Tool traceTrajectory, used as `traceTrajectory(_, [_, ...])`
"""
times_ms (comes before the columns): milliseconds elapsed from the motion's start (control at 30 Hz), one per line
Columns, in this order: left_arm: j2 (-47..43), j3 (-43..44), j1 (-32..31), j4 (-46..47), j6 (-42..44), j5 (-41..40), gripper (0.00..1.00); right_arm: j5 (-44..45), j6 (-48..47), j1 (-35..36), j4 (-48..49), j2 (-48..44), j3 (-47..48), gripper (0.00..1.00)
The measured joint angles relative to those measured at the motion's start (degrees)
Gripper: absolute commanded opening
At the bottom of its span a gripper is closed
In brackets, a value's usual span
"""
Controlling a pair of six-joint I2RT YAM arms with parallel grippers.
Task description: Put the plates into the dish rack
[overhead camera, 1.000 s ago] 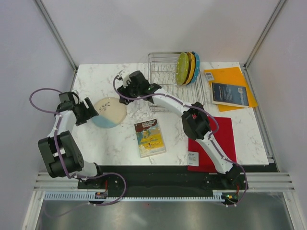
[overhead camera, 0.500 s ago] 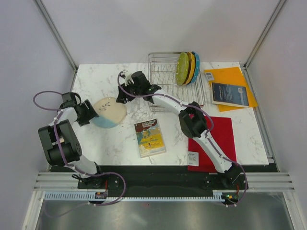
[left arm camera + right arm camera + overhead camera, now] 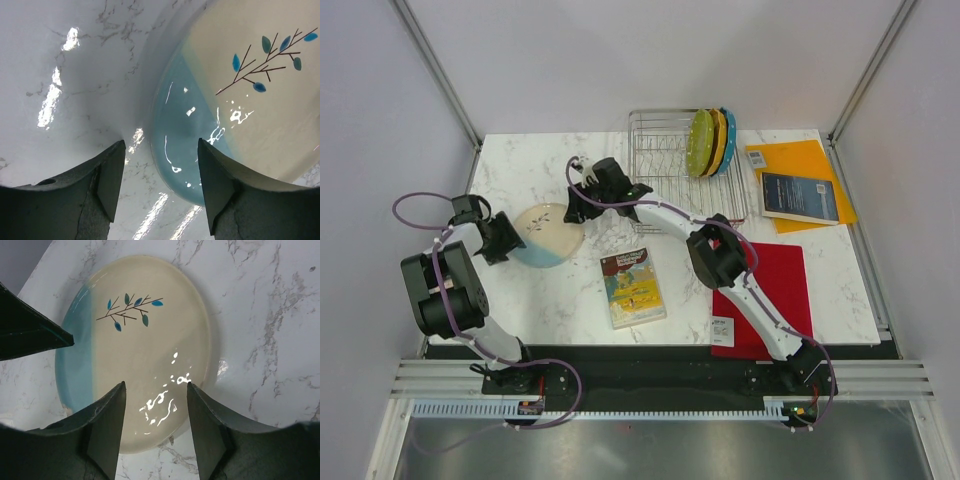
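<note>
Nearest the arm bases, a picture book (image 3: pixel 633 287) lies flat on the marble table (image 3: pixel 570 300), and a red folder (image 3: pixel 775 290) lies to its right, reaching almost to the near edge. Bare marble runs between the book and the table's left edge.

Farther in, the cream-and-blue plate (image 3: pixel 548 234) lies flat on the left part of the table, its blue side toward the near edge, apart from the book. The left gripper (image 3: pixel 508 238) sits low at that blue rim with its jaws apart. In the wrist view (image 3: pixel 160 150) the rim of the plate (image 3: pixel 260 100) curves just beyond the fingertips. The left arm is folded tight at the table's left edge, its forearm pointing to the far edge.

The right gripper (image 3: pixel 576 206) hangs over the plate's far right rim, jaws apart. Its own camera (image 3: pixel 156 390) looks down on the plate (image 3: pixel 135 355). The right arm stretches diagonally from the near right, its elbow above the folder.

Beyond the plate lies bare marble. At the far edge stands the dish rack (image 3: pixel 665 165), with three plates (image 3: pixel 712 142) upright at its right end and its left prongs free. An orange envelope (image 3: pixel 805 160) with a dark book (image 3: pixel 798 197) on it lies right of the rack.
</note>
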Motion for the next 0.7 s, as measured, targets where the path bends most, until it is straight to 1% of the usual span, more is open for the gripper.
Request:
traceTrajectory(167, [0.28, 0.07, 0.0, 0.33, 0.0, -0.02, 0.61, 2.05, -0.44, 0.63, -0.37, 0.0, 0.11, 0.59])
traceTrajectory(200, [0.42, 0.11, 0.0, 0.35, -0.02, -0.02, 0.58, 2.95, -0.72, 0.85, -0.57, 0.0, 0.17, 0.59])
traceTrajectory(267, [0.92, 0.59, 0.0, 0.37, -0.04, -0.02, 0.55, 4.94, -1.62, 1.33, -1.29, 0.0, 0.66, 0.59])
traceTrajectory(300, [1.38, 0.9, 0.0, 0.5, -0.09, 0.02, 0.5, 6.12, -2.12, 1.64, -1.46, 0.0, 0.94, 0.59])
traceTrajectory(367, [2.16, 1.6, 0.0, 0.76, -0.15, 0.15, 0.45, 7.85, -3.08, 2.16, -1.7, 0.0, 1.46, 0.59])
traceTrajectory(400, [2.54, 1.86, 0.0, 0.92, -0.17, 0.2, 0.4, 8.68, -3.54, 2.45, -1.77, 0.0, 1.77, 0.59])
traceTrajectory(467, [3.02, 2.21, 0.0, 1.03, -0.2, 0.15, 0.35, 10.14, -4.22, 2.75, -1.81, 0.0, 2.16, 0.59])
traceTrajectory(500, [3.3, 2.38, 0.0, 1.11, -0.22, 0.13, 0.28, 10.84, -4.66, 2.95, -1.79, 0.0, 2.29, 0.59])
traceTrajectory(533, [3.43, 2.51, 0.0, 1.14, -0.26, 0.04, 0.25, 11.45, -4.98, 3.1, -1.81, 0.0, 2.36, 0.59])
traceTrajectory(567, [3.43, 2.54, 0.0, 1.18, -0.28, 0.07, 0.17, 11.93, -5.31, 3.21, -1.84, 0.0, 2.36, 0.59])
traceTrajectory(700, [3.43, 2.97, 0.35, 0.83, -0.31, -0.37, 0.03, 13.7, -7.15, 3.19, -1.86, -0.13, 1.88, 0.6])
